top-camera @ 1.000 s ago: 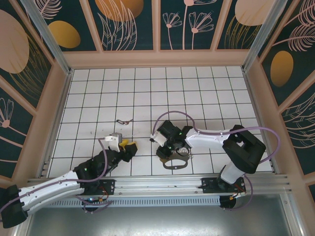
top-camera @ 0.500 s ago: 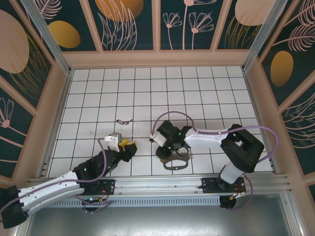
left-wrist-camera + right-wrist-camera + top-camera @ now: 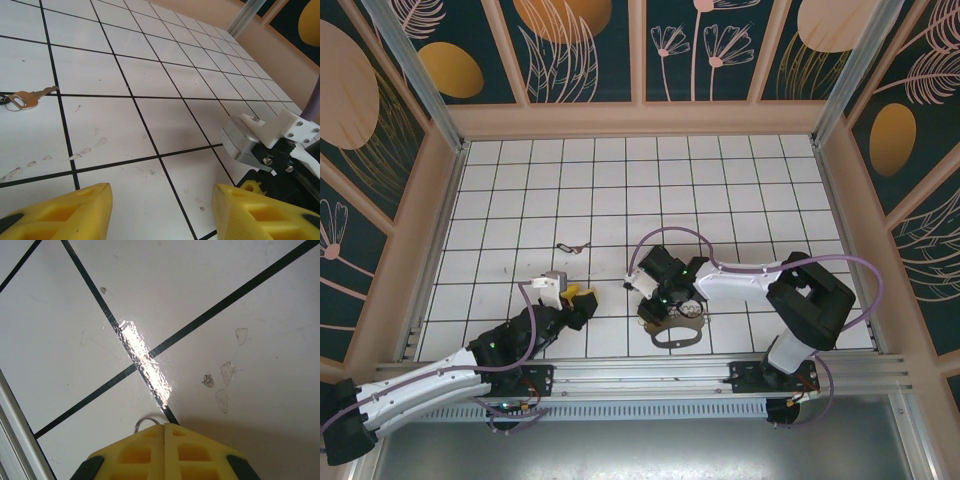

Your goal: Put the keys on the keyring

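The right gripper (image 3: 164,426) clamps tight on the small silver wire ring (image 3: 146,420); lift it slowly, without twisting. The left gripper (image 3: 161,200), fingers spread and empty, should fetch the thin brass key (image 3: 27,99).

Light: you have bright, even light
Glare: white streak on your worktop (image 3: 145,365)
Blur: your near edges soften

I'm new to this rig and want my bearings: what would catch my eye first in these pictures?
The right gripper stands out: it is clamped shut near the table's front edge, with a small metal ring peeping out at its tips, right by the keyring. To its left, the left gripper hangs open over white tiles. A lone key lies farther out on the grid.
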